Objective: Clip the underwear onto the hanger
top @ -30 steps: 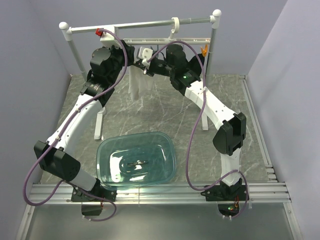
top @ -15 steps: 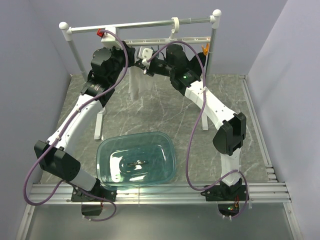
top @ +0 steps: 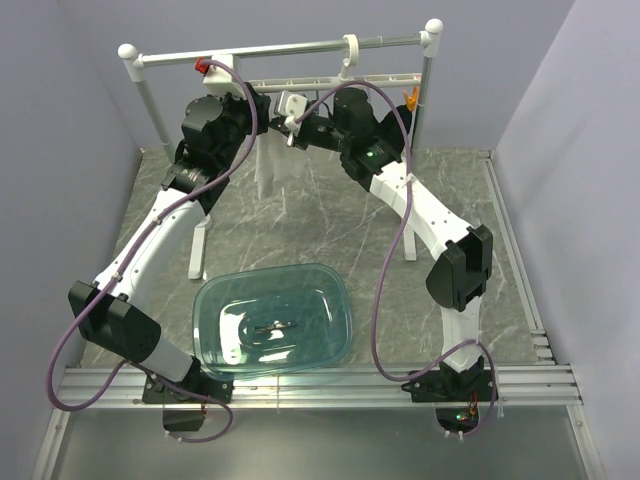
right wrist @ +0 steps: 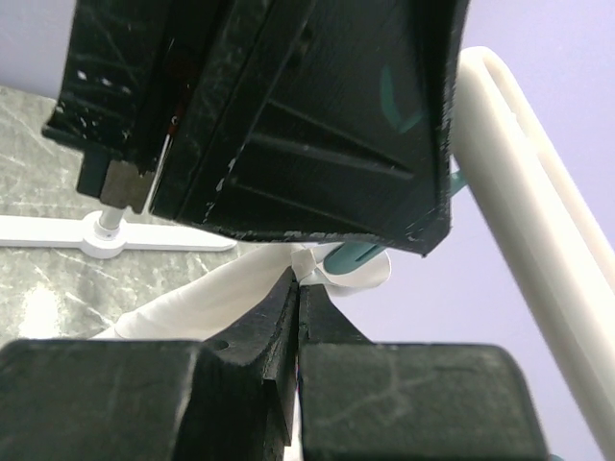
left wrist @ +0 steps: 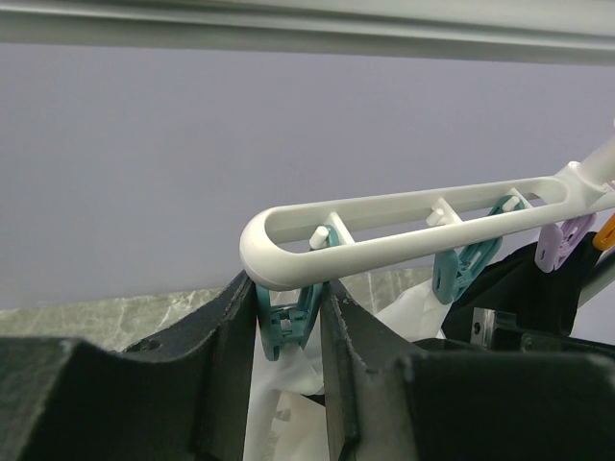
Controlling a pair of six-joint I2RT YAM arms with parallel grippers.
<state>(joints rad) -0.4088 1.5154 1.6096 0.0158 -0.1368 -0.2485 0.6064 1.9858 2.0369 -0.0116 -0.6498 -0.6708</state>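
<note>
The white hanger (left wrist: pixel 384 235) hangs by its hook from the grey rail (top: pixel 280 48). My left gripper (left wrist: pixel 288 298) is shut on the end teal peg (left wrist: pixel 286 322) and presses its handles from both sides. The white underwear (left wrist: pixel 288 413) hangs just under that peg; whether the peg holds the cloth is hidden. My right gripper (right wrist: pixel 298 279) is shut on the underwear's (right wrist: pixel 192 298) top edge, right below the teal peg (right wrist: pixel 360 254). From above, both grippers meet under the hanger (top: pixel 330 80), and the underwear (top: pixel 275 170) droops between them.
A second teal peg (left wrist: pixel 466 264), a purple peg (left wrist: pixel 557 240) and an orange one (left wrist: pixel 605 235) sit further along the bar. A clear teal bin (top: pixel 272 320) stands near the front. The rail's white posts (top: pixel 150 100) flank the arms. Grey walls enclose the table.
The right gripper and the underwear have barely moved. Both grips are unchanged.
</note>
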